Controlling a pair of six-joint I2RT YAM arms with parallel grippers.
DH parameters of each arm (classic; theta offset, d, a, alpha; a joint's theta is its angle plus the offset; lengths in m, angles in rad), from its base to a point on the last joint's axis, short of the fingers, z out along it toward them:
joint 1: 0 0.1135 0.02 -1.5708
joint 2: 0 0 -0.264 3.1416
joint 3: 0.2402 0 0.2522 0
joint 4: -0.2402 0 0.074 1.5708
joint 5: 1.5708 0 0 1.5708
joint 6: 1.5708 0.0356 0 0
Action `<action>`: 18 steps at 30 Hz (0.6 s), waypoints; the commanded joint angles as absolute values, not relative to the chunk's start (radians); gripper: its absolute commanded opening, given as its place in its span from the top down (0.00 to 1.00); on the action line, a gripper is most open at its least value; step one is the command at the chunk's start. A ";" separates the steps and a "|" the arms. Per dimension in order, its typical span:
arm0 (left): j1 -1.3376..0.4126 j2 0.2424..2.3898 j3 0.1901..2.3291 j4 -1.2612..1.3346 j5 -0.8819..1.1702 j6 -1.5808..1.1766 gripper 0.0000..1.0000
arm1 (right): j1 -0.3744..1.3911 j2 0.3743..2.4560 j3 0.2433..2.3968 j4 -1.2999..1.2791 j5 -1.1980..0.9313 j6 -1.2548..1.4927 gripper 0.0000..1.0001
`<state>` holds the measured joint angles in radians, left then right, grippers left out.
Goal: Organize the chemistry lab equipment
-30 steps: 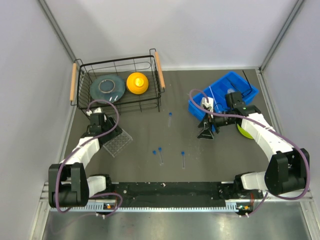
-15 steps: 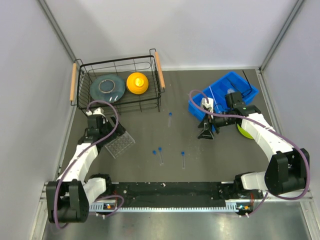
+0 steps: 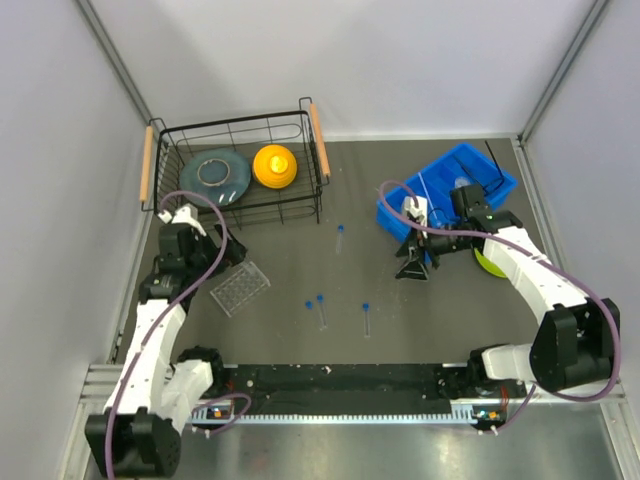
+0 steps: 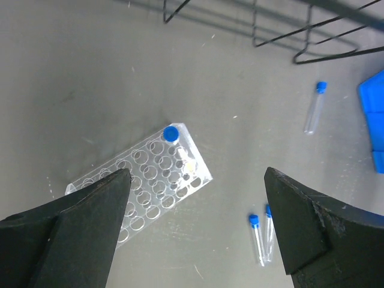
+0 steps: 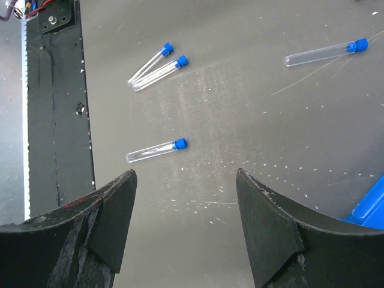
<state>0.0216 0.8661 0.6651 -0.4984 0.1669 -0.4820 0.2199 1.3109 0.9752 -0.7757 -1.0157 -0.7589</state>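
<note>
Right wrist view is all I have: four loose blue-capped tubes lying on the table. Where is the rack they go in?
Observer: The clear grid rack lies flat on the left side of the table, just in front of the black wire basket.
Operator: Is anything loaded in it yet?
Observer: One blue cap shows at a corner hole. The other holes look empty from the left wrist view.
</note>
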 commanded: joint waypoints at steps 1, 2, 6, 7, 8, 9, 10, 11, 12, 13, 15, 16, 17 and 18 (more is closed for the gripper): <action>0.020 0.731 0.768 -0.555 0.132 -0.457 0.01 | 0.219 1.253 0.992 -0.787 -1.052 -0.781 0.32; 0.020 0.709 0.781 -0.552 0.141 -0.433 0.01 | 0.219 1.250 1.009 -0.796 -1.049 -0.782 0.32; 0.021 0.647 0.903 -0.607 0.163 -0.361 0.01 | 0.219 1.235 1.075 -0.911 -0.982 -0.859 0.31; 0.020 0.640 0.919 -0.612 0.167 -0.353 0.01 | 0.219 1.236 1.095 -0.949 -0.967 -0.864 0.31; 0.020 0.637 0.933 -0.626 0.190 -0.341 0.01 | 0.219 1.238 1.129 -0.972 -0.966 -0.874 0.31; 0.020 0.637 0.958 -0.633 0.207 -0.338 0.01 | 0.221 1.238 1.144 -0.992 -0.976 -0.879 0.31; 0.020 0.634 0.966 -0.641 0.247 -0.341 0.01 | 0.221 1.236 1.156 -1.021 -0.979 -0.882 0.31; 0.018 0.634 0.972 -0.650 0.282 -0.342 0.01 | 0.221 1.233 1.178 -1.032 -0.980 -0.881 0.28; 0.020 0.623 0.971 -0.652 0.313 -0.345 0.01 | 0.221 1.230 1.187 -1.041 -0.977 -0.881 0.25; 0.018 0.617 0.965 -0.652 0.343 -0.353 0.01 | 0.221 1.220 1.195 -1.052 -0.977 -0.882 0.21; 0.020 0.589 0.947 -0.641 0.425 -0.353 0.01 | 0.221 1.207 1.204 -1.087 -0.992 -0.893 0.06; 0.018 0.580 0.945 -0.644 0.443 -0.350 0.01 | 0.221 1.195 1.206 -1.100 -1.003 -0.916 0.01; 0.018 0.569 0.943 -0.650 0.469 -0.348 0.01 | 0.221 1.187 1.200 -1.123 -1.015 -0.928 0.01; 0.020 0.546 0.940 -0.660 0.485 -0.348 0.01 | 0.221 1.180 1.193 -1.127 -1.046 -0.943 0.01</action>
